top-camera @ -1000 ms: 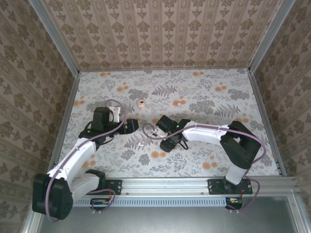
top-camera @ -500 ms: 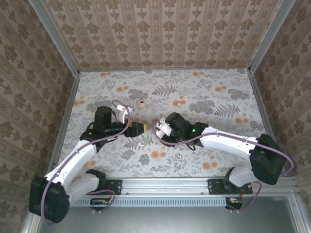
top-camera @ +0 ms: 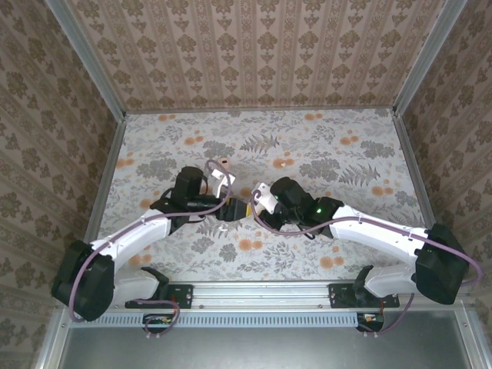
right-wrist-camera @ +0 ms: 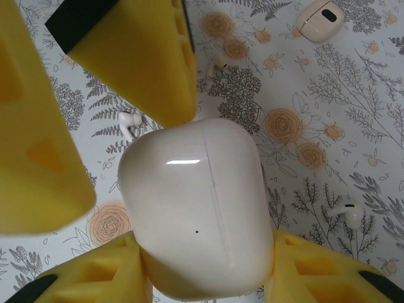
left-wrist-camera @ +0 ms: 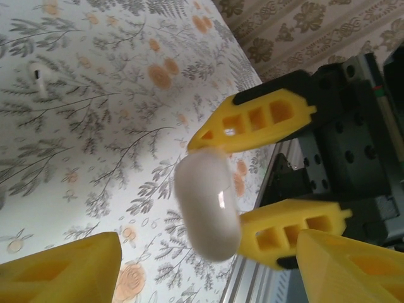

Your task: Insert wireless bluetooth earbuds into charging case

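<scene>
Floral-print table (top-camera: 346,154) lies beneath the charging case (right-wrist-camera: 199,208), clamped by its sides between the right gripper's (right-wrist-camera: 205,274) part-closed jaws, while the left gripper (left-wrist-camera: 205,255) spreads its jaws wide with the case between them, touching neither, an earbud (left-wrist-camera: 39,77) lying well beyond.

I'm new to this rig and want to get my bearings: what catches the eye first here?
A glossy white charging case sits clamped in the yellow-fingered right gripper, above the middle of the table. The left gripper meets it head-on, its jaws open on either side of the case. Loose white earbuds lie on the floral table beneath.
</scene>
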